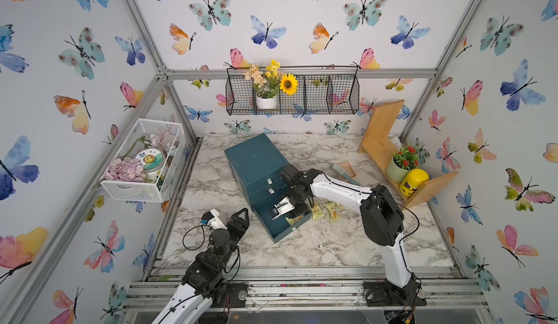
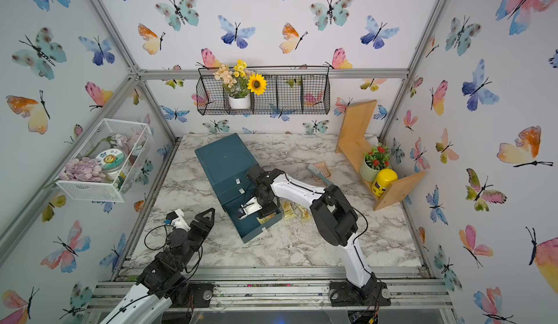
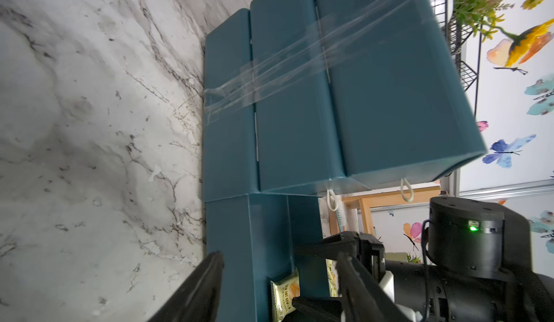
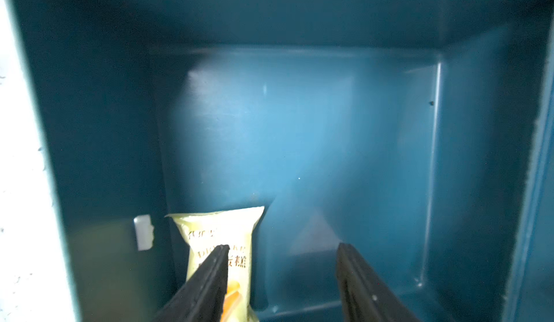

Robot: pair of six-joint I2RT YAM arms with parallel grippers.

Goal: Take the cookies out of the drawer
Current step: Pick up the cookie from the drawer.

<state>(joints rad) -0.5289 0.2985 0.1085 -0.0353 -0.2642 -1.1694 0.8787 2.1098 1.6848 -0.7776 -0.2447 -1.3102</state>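
Note:
The teal cabinet (image 1: pixel 256 159) stands mid-table with its bottom drawer (image 1: pixel 280 232) pulled out. One pale yellow cookie packet (image 4: pixel 221 233) lies inside the drawer, also seen in a top view (image 1: pixel 295 219) and the left wrist view (image 3: pixel 284 293). Several more cookies (image 1: pixel 327 209) lie on the marble just right of the drawer. My right gripper (image 4: pixel 283 250) reaches down into the drawer, open, one finger over the packet and not closed on it. My left gripper (image 3: pixel 278 263) is open beside the drawer's left wall (image 3: pixel 239 245), holding nothing.
A pink-and-teal brush (image 1: pixel 344 170) lies behind the right arm. A wooden shelf (image 1: pixel 380 144) at the right holds a potted plant (image 1: pixel 404 162) and a yellow jar (image 1: pixel 413 182). A white mesh basket (image 1: pixel 142 159) hangs on the left wall, a black wire basket (image 1: pixel 302 96) on the back wall.

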